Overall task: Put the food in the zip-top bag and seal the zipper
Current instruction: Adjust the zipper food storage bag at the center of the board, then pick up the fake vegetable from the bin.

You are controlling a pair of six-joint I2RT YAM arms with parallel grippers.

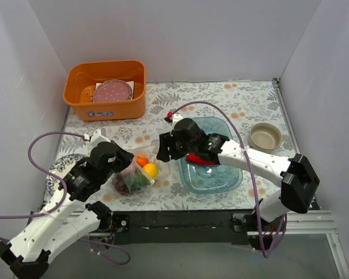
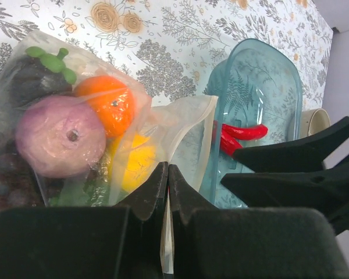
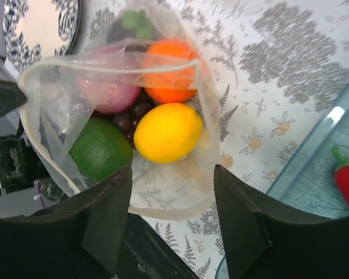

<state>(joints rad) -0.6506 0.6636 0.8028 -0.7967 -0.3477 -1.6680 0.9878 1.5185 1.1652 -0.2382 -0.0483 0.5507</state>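
- Your left tool [image 2: 167,177] is clenched on the near edge of the bag [image 3: 174,189]. A firm pinch there holds the mouth up and open.
- Your right tool [image 3: 171,174] is released, jaws wide with nothing between them. It hangs just above the bag's mouth.
- The bag lies on the surface between the two arms, just beside the tray [image 1: 221,180], with its mouth turned toward the tray.
- The step in hand looks to be fetching the chili [image 2: 241,132], the only food outside the bag.
- Take the chili across the middle of its body, with the jaws square to its length so it cannot pivot.
- Feed it in lengthwise, tip first. The lemon [image 3: 167,132] sits right at the opening and may block anything coming in sideways.
- Come in over the open side, clear of the zipper [image 3: 116,65]. The film looks soft and would likely fold shut if you push on the rim.
- Seal only once the chili is fully past the strip.
- The bag holds the lemon, an orange [image 3: 171,72], a lime [image 3: 100,148], grapes [image 3: 134,119], a purple piece [image 3: 107,93] and a dark piece [image 2: 23,81] with a green top.
- The tray holds the chili alone.
- The bin [image 1: 104,107] at the far left holds a pink plate [image 1: 111,91].
- A bowl [image 1: 253,138] stands to the right of the tray, and a patterned plate [image 3: 41,29] lies beside the bag.
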